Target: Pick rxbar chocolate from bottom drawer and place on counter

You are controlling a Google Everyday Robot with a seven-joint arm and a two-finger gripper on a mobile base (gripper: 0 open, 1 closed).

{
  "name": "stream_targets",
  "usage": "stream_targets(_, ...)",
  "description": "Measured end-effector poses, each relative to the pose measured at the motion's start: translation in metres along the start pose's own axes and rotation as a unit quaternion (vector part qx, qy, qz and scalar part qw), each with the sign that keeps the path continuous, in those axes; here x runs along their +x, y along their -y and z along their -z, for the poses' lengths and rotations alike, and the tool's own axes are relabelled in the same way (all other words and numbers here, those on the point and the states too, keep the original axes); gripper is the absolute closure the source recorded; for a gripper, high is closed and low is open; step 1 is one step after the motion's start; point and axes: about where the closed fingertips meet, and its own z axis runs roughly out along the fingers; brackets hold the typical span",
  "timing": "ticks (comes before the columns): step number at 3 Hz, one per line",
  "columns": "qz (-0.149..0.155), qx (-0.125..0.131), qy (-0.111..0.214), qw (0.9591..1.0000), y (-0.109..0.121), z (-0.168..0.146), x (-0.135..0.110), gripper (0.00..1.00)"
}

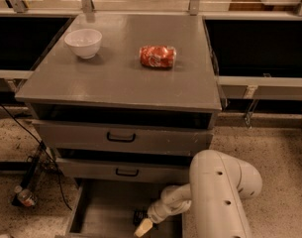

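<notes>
The bottom drawer (pixel 98 209) stands pulled open at the foot of the grey cabinet, showing its flat grey floor. My white arm bends down into it from the right, and the gripper (pixel 143 226) hangs low over the drawer floor near its front right. A small black flat thing, the rxbar chocolate (pixel 138 215), lies on the drawer floor right against the gripper's upper left side. Whether the gripper touches it I cannot tell. The counter (pixel 116 78) is the broad grey cabinet top above.
A white bowl (pixel 83 42) sits at the counter's back left and a red soda can (pixel 157 56) near its middle. Two shallower drawers with black handles (pixel 121 138) are slightly open above the bottom one. Cables and a bottle (pixel 25 197) lie on the floor at left.
</notes>
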Motion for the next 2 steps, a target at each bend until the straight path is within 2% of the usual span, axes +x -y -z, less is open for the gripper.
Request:
stream_targets(1,0.001,0.013,0.004,0.9999,-0.0034,0.0010,-0.0012,0.00)
stream_targets(2,0.001,0.013,0.004,0.9999,-0.0034,0.0010,-0.0012,0.00)
